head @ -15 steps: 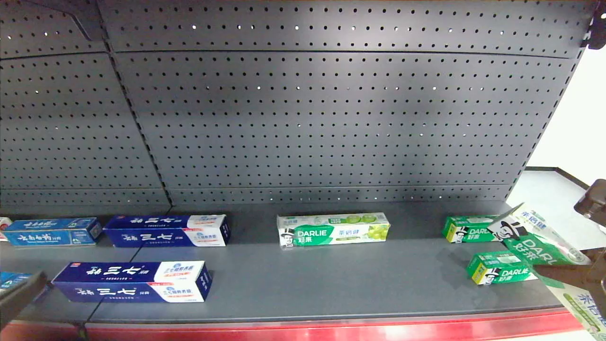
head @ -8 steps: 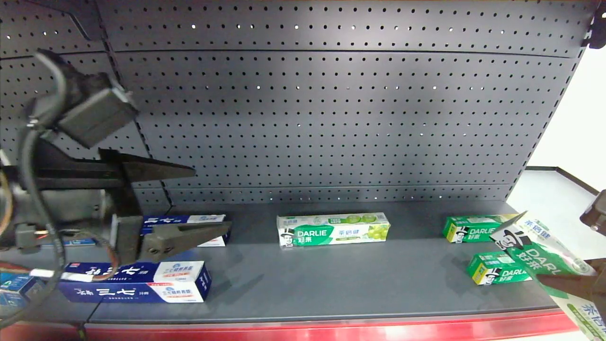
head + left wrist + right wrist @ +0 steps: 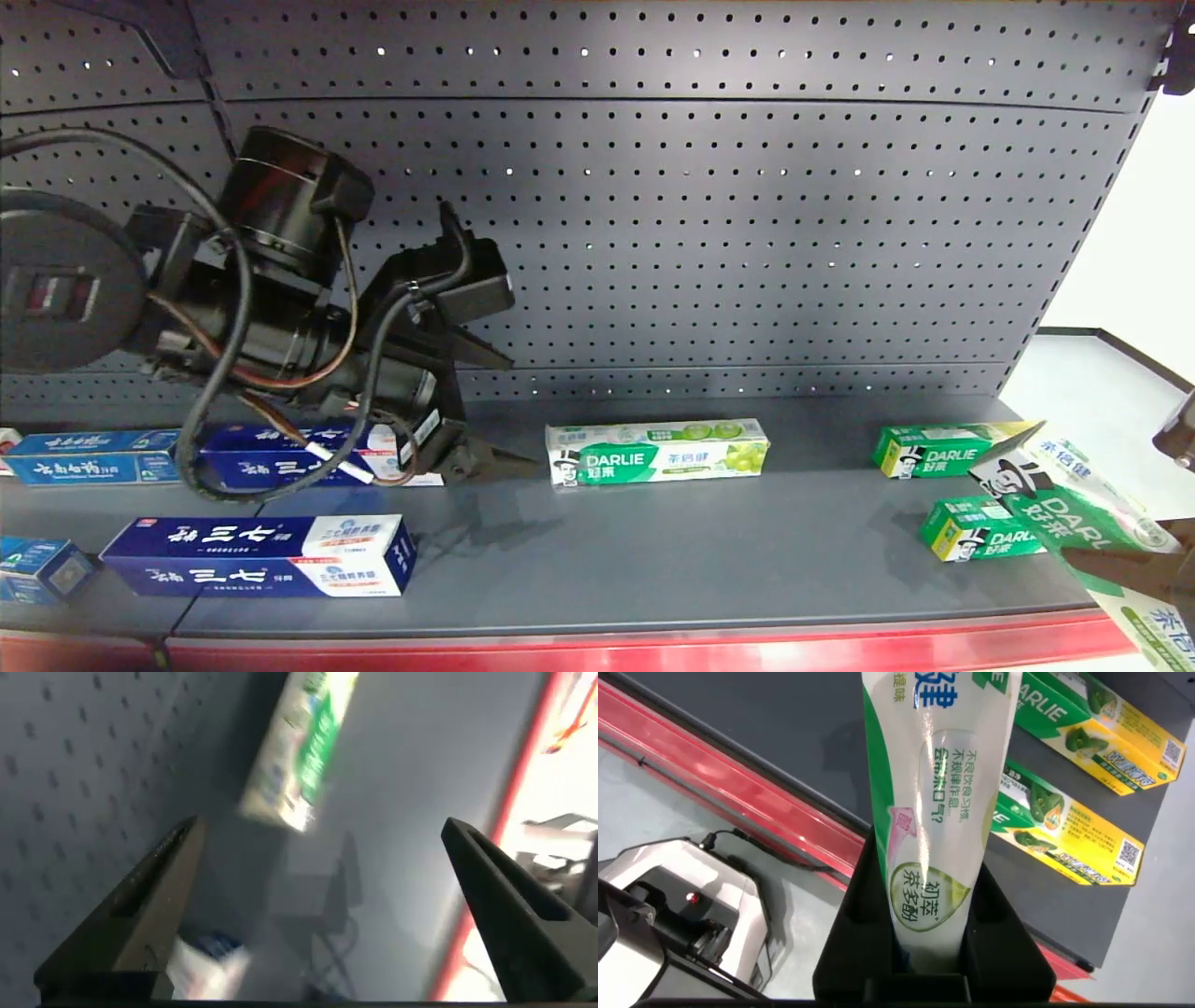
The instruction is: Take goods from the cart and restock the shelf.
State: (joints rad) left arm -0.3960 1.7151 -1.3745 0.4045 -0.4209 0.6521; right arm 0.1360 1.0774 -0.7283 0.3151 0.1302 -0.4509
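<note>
My right gripper (image 3: 1134, 565) is shut on a green-and-white toothpaste box (image 3: 1064, 499), held tilted off the shelf's right front corner. In the right wrist view that box (image 3: 934, 793) stands up from between the gripper (image 3: 929, 873) fingers. My left gripper (image 3: 509, 406) hangs open above the grey shelf board (image 3: 653, 560), just left of a light green toothpaste box (image 3: 658, 451) lying near the back. From the left wrist view, that box (image 3: 304, 751) lies beyond the open gripper (image 3: 320, 826), with nothing between the fingers.
Two dark green boxes (image 3: 929, 448) (image 3: 980, 529) lie at the shelf's right end. Blue boxes (image 3: 261, 555) (image 3: 89, 455) lie at the left, and another (image 3: 401, 439) is partly hidden by my left arm. A pegboard wall (image 3: 700, 233) backs the shelf, and a red strip (image 3: 653, 644) runs along its front edge.
My left arm has come into view from the lower left and swung right over the shelf, its gripper open. The right gripper with its box has drifted slightly down and right.
</note>
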